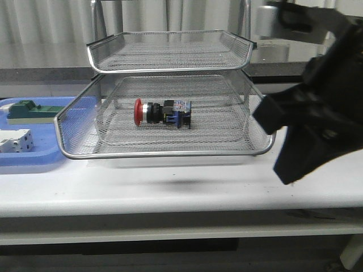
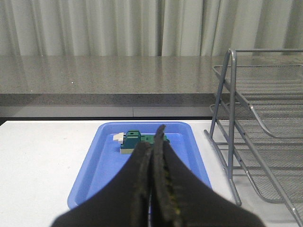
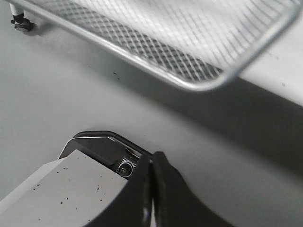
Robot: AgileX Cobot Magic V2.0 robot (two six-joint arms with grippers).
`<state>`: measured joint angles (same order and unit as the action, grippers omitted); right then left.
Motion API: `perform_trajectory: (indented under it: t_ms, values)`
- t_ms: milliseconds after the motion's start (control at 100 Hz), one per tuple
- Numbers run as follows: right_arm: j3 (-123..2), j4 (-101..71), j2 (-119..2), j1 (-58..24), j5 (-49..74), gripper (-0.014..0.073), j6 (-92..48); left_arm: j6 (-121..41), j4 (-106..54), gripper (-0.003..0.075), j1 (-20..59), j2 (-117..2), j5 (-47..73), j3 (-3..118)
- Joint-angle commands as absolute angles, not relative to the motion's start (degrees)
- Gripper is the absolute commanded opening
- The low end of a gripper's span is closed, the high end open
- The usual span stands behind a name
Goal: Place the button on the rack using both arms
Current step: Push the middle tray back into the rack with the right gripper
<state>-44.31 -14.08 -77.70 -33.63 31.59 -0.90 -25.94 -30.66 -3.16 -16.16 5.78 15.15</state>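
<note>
The button (image 1: 162,112) lies on its side inside the rack (image 1: 170,153), on the mesh of the lower of the two trays I can see, with its red head pointing left. My right gripper (image 1: 290,168) hangs shut and empty to the right of the rack's front corner, apart from it. In the right wrist view its fingertips (image 3: 152,160) are pressed together below a corner of a rack tray (image 3: 189,83). My left gripper (image 2: 154,142) is shut with nothing in it, over the near end of the blue tray (image 2: 99,165). It does not show in the front view.
The blue tray (image 1: 34,161) sits left of the rack and holds a green block (image 1: 27,111) and a white breaker (image 1: 14,140). The rack's rod frame (image 2: 227,123) stands right of the left gripper. A grey counter ledge runs behind the table.
</note>
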Motion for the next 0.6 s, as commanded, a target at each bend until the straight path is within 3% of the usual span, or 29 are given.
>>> perform_trajectory:
  t_ms: [0, 310, 590]
  values:
    - [-48.68, -14.54, -79.75, -35.84, 28.13, -0.0064, -1.7, -25.37, -31.44, -0.002, -3.0, -16.55, 2.23, 16.77]
    - [-56.35, -12.99, -89.49, -41.97, 27.9, -0.0064, -1.7, -25.37, -31.44, -0.002, -3.0, -16.55, 2.23, 16.77]
    - [-61.37, -9.02, -94.4, -42.2, 27.84, -0.0064, -1.7, -25.37, -31.44, -0.002, -3.0, -16.55, 2.23, 16.77]
